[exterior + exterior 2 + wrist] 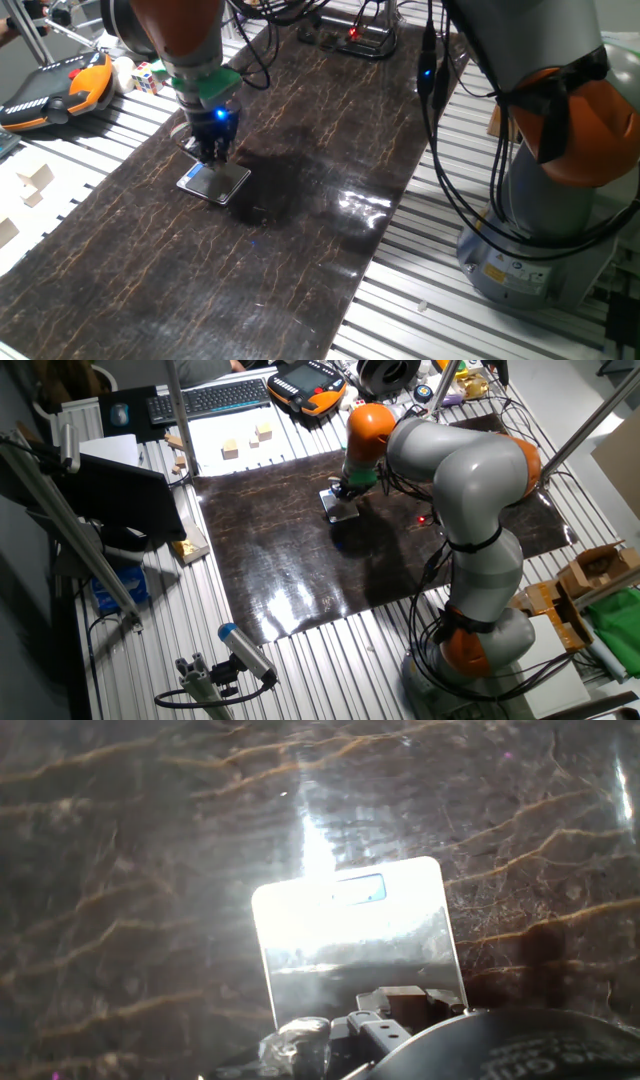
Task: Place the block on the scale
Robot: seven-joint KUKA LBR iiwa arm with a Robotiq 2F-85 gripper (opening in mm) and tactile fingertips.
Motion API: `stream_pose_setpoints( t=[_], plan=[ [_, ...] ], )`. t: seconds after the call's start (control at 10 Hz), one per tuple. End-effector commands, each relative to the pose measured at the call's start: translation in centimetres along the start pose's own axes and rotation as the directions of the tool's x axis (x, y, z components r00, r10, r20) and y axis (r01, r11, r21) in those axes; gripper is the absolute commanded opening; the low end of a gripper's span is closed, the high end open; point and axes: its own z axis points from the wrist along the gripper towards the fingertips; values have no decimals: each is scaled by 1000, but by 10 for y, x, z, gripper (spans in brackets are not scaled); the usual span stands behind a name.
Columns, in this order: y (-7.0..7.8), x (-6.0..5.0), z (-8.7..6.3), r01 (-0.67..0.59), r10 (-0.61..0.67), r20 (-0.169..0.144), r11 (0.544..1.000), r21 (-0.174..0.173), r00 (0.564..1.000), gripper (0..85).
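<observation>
I've got the claw (213, 152) low over the scale (214, 182), just above its far edge in one fixed view, arm coming down from the top left. The scale sits on the dark worktop (300, 250), roughly mid-left. In the other fixed view the claw (343, 492) hangs right over the scale (341, 508) too, so both angles agree on alignment.

The block: the hand view shows the scale (350, 935) as a bright glare-washed plate w/ a small blue display near its far edge, and dark claw hardware at the bottom of the frame. Most likely the block's pinched between the fingers. The jaws: tips are too dark & small in the fixed views, but in the hand view they're closed on something, most likely.

My judgement: this is the set-down step. To do it well:
- go slow, straight down, no sideways drift
- aim nearer plate centre than the edge, since the cube is tiny and the rim's close
- release only w/ the block touching the plate, don't drop it
- don't press; the scale's light & could slide on that glossy worktop
- lift straight up after, so the fingers don't drag the block off.
</observation>
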Motion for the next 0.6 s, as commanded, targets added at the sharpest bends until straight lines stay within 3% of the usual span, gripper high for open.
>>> stream_pose_setpoints(
  t=[0.0, 0.5],
  plan=[
    [0, 0, 2, -94, 94, 2, 996, 1, 996, 43],
    [2, 4, 14, -109, 109, 16, 994, -1, 994, 197]
  ],
)
